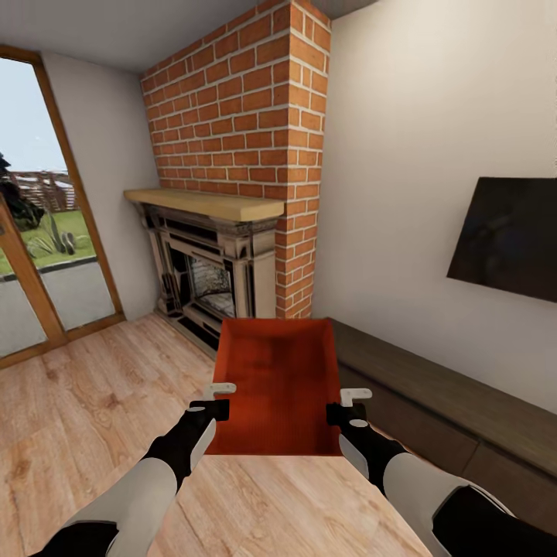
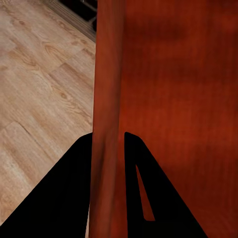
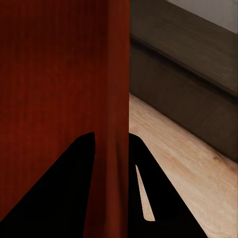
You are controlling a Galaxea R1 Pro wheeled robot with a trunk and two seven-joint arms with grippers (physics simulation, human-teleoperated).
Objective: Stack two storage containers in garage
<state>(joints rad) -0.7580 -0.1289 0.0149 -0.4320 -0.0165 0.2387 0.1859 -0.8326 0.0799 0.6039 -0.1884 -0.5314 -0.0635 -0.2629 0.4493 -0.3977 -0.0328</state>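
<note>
Both grippers, left and right, pinch opposite side walls of one orange-red storage container; wood-plank flooring lies open outside the left fingers, a dark low cabinet near the right.

Head cam: high, looking forward and down over both arms at the red-brick fireplace and light wood-plank floor. Wrist cams: each looks along its fingers, very close to a side wall of the orange-red rectangular tub. All three share tub and floor.
</note>
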